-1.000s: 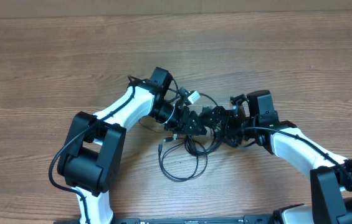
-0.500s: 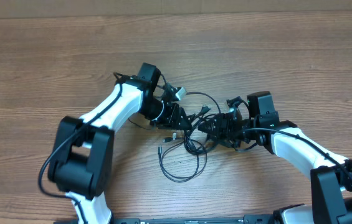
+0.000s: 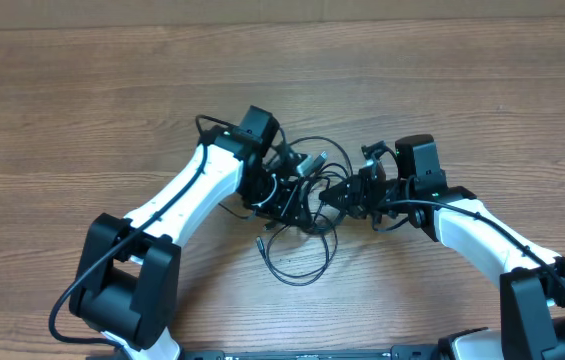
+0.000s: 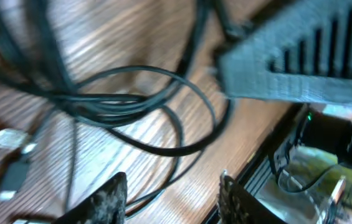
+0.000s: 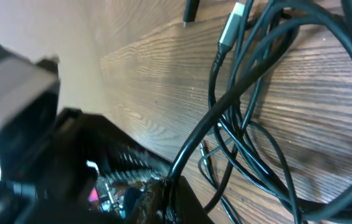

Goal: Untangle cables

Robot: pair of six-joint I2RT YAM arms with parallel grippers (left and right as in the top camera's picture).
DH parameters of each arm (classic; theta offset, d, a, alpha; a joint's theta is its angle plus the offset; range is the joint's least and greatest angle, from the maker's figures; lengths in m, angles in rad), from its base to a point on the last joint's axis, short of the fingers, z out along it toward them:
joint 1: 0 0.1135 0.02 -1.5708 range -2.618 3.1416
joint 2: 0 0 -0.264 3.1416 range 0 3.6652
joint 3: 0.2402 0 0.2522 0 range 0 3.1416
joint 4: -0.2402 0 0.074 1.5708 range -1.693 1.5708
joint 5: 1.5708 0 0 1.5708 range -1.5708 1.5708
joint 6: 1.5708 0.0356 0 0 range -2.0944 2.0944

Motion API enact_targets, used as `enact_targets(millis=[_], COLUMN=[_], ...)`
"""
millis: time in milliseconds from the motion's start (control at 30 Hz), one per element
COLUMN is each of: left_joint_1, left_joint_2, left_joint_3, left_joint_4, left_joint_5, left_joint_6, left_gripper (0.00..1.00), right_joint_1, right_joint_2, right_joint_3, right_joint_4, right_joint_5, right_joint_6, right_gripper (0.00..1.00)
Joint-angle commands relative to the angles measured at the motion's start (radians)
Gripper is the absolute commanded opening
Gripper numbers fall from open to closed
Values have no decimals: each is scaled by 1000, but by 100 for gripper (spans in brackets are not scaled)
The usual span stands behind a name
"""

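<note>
While the cables (image 4: 110, 102) lie heaped on the table (image 3: 82, 100) between the two arms, one loose loop trailing toward the robot's side, entries read as follows.

- **Right gripper (image 5: 160, 196):** fingers pressed together, pinching one black strand that climbs from the pinch into the knot.
- **Left gripper (image 4: 171, 190):** fingers spread, low over the wood; a strand crosses the gap, nothing clamped.
- **Silver-tipped plug (image 5: 232, 28):** lying free beside the bundle.
- **Step in hand, as judged:** parting the knot with one strand anchored.
- **Recommended handling:**
  - Hold the right pinch firm.
  - Close the left on a single different strand, not the bundle.
  - Draw apart slowly and low, so that plugs slide through loops rather than snag and tighten them.
</note>
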Motion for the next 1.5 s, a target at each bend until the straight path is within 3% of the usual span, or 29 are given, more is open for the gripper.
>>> enact_targets(millis=[0, 200, 400, 467, 533, 633, 767, 833, 933, 1033, 1300, 1467], left_joint_1=[-33, -61, -78, -78, -78, -68, -11, 48, 118, 191, 150, 147], left_joint_2=[-8, -8, -8, -8, -8, -10, -29, -44, -49, -48, -45, -41], left_joint_3=[6, -19, -84, -104, -116, -116, -91, -67, -47, -43, -45, -45], left_joint_4=[28, 148, 248, 261, 264, 265, 238, 216, 200, 172, 87, 61], left_joint_5=[17, -31, -196, -197, -201, -200, -157, -64, 56, 206, 200, 89], left_joint_6=[32, -52, -186, -186, -185, -184, -184, -184, -184, -183, -66, -55], left_gripper=[51, 54, 54, 43, 4, 4, 4, 4, 4, 4, 4, 4], right_joint_1=[8, 8, 9, 9, 9, 9, 9, 9, 9, 13, 144, 196], right_joint_2=[-1, -1, -1, -1, -1, -1, -1, -1, -1, -1, -1, -1], right_joint_3=[27, 27, 27, 27, 27, 27, 27, 27, 27, 27, 45, 66], right_joint_4=[12, 11, 13, 12, 13, 10, -49, -90, -115, -120, -117, -124], right_joint_5=[-2, -19, -50, -54, -54, -57, -56, -56, -56, -10, 106, 210], right_joint_6=[44, 45, 44, 43, 40, 7, -119, -181, -232, -254, -279, -276], right_gripper=[4, 4, 4, 4, 4, 8, 35, 46, 53, 55, 58, 58])
